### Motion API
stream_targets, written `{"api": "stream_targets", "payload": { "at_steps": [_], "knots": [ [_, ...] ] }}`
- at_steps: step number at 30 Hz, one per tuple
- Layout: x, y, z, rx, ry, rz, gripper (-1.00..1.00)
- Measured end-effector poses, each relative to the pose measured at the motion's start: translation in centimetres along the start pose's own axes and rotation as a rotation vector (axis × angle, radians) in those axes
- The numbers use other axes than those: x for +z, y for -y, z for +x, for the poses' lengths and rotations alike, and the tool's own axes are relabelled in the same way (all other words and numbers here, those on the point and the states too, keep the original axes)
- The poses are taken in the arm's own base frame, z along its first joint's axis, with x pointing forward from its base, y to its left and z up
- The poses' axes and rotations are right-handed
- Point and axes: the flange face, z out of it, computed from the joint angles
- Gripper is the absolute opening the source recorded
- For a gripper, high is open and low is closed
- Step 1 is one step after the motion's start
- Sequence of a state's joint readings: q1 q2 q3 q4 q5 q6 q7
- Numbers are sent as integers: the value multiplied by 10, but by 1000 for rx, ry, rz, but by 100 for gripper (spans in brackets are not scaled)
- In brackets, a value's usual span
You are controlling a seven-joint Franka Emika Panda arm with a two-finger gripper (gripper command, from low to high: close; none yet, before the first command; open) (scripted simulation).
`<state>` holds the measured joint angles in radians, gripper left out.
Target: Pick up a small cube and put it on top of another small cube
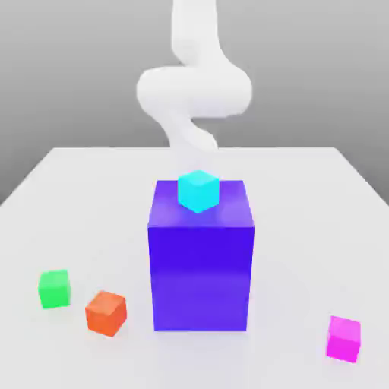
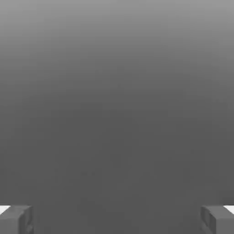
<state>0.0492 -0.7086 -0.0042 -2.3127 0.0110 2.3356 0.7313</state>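
The small magenta cube (image 1: pixel 344 337) rests on the white table (image 1: pixel 304 228), near the front edge at the exterior view's right. A cyan cube (image 1: pixel 198 190) sits on top of the large blue-violet block (image 1: pixel 201 266) in the middle of the table. A green cube (image 1: pixel 54 289) and an orange cube (image 1: pixel 105 312) lie at the front, on the exterior view's left. The white arm (image 1: pixel 194 91) rises behind the block. In the hand view my gripper (image 2: pixel 117 220) is open, its grey fingers (image 2: pixel 16 219) far apart, with plain grey between them and no cube held.
The tall blue-violet block stands between the arm and the front cubes. Bare table surface (image 1: pixel 91 197) lies on both sides of the block, and the table's front edge runs close to the magenta cube.
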Motion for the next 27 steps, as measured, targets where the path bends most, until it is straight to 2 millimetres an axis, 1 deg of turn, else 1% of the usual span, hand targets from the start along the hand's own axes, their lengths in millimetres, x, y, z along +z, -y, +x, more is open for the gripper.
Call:
{"api": "stream_targets", "payload": {
  "at_steps": [3,7,10,14,16,20,23,26,27],
  "knots": [
    [61,14,-19,-118,96,-20,0],
    [135,28,-56,-272,215,-43,0],
    [187,34,-92,-390,302,-59,0],
    [250,36,-149,-551,415,-79,0],
    [279,33,-181,-632,470,-88,0],
    [326,25,-256,-816,583,-98,0],
    [359,4,-302,-929,659,-119,0],
    [387,-20,-350,-1049,734,-135,0],
    [396,-27,-361,-1068,746,-137,0]
  ]
}}
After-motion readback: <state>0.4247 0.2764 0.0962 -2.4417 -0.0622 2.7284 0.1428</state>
